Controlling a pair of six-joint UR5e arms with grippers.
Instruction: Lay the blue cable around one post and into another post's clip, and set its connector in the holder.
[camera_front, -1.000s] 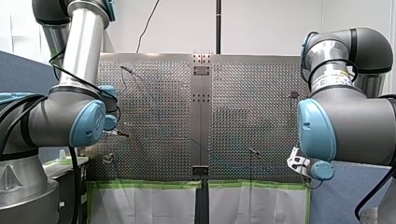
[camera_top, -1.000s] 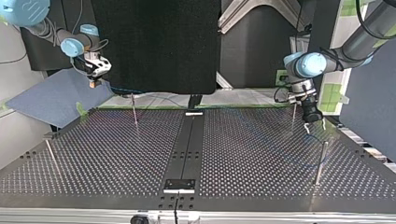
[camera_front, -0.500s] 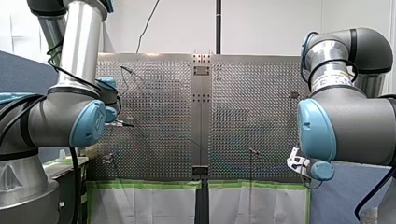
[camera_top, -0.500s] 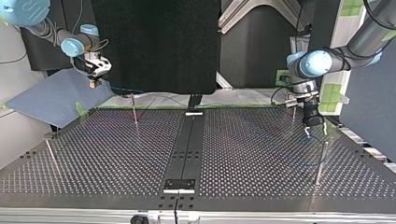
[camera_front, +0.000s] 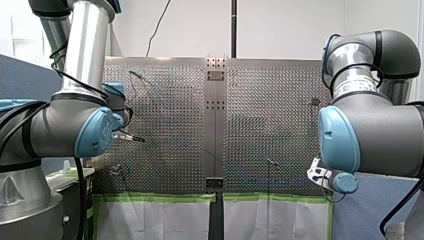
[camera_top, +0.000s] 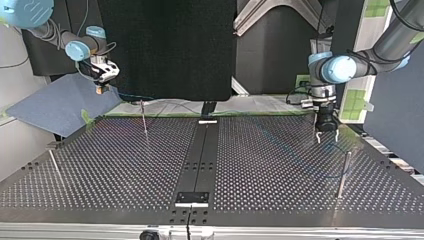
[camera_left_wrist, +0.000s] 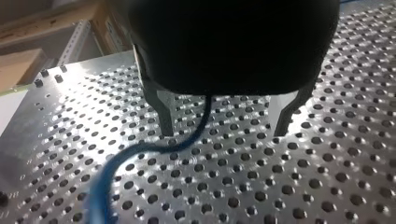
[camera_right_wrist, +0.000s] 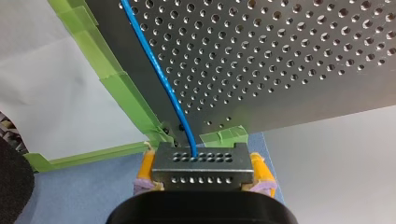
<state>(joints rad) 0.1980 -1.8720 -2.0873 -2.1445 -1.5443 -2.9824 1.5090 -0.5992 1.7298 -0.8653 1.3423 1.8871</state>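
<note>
The blue cable (camera_right_wrist: 159, 74) runs from the perforated table into a grey metal connector (camera_right_wrist: 201, 167). My right gripper (camera_right_wrist: 201, 181) is shut on that connector with its yellow pads and holds it off the table's edge, at the top view's left (camera_top: 102, 89). My left gripper (camera_left_wrist: 224, 128) hangs open just above the table, and the cable (camera_left_wrist: 140, 151) passes between its black fingers (camera_left_wrist: 164, 116) without being gripped. In the top view this gripper (camera_top: 326, 136) stands close to a thin post (camera_top: 315, 127), with a taller post (camera_top: 342, 172) nearer the camera.
Two more thin posts stand at the top view's left (camera_top: 144, 120) and near-left (camera_top: 55, 167). A dark strip with a black plate (camera_top: 192, 198) runs down the table's middle. Green tape (camera_right_wrist: 116, 84) lines the table's edge beside the right gripper.
My left gripper has turned at the wrist and shifted slightly toward the top view's left, staying low over the table. My right arm has not moved.
</note>
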